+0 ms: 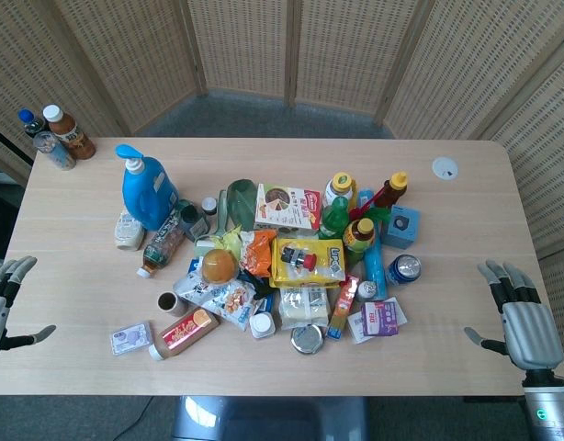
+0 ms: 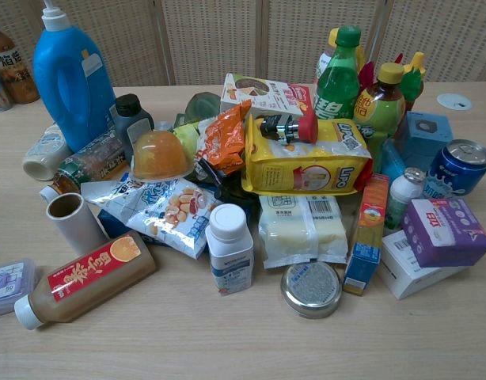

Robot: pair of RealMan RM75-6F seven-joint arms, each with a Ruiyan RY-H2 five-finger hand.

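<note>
At this moment no item had been lifted: both hands hovered above the outer edges of the tabletop [image 1: 264, 358], well apart from the pile of groceries at its centre.

The left hand [image 1: 5, 299] hovered at about 9 o'clock from the pile, at the near left edge, with its fingers spread and nothing held. The item nearest to it was a small flat packet [image 1: 131, 338], lying beside a brown drink bottle with a red label [image 1: 183, 333] on its side – neither was touched.

The right hand [image 1: 523, 317] hovered at about 3 o'clock, at the near right edge, palm down and fingers apart, also empty. The items nearest to it were a blue drinks can [image 1: 404, 268] and a purple box [image 1: 384, 317] at the right fringe of the pile.

The chest view showed no hand, only the pile:
- a blue detergent bottle [image 2: 69, 75] upright at 10 o'clock;
- a yellow snack bag [image 2: 305, 162] near the middle, with a small red-capped bottle [image 2: 286, 127] lying on top;
- a white pill bottle [image 2: 229, 249] and a round tin [image 2: 310, 289] at 6 o'clock.

Judged from this layout, handling had not begun – the pile appeared undisturbed, and every reach and grasp remained to be done.
</note>
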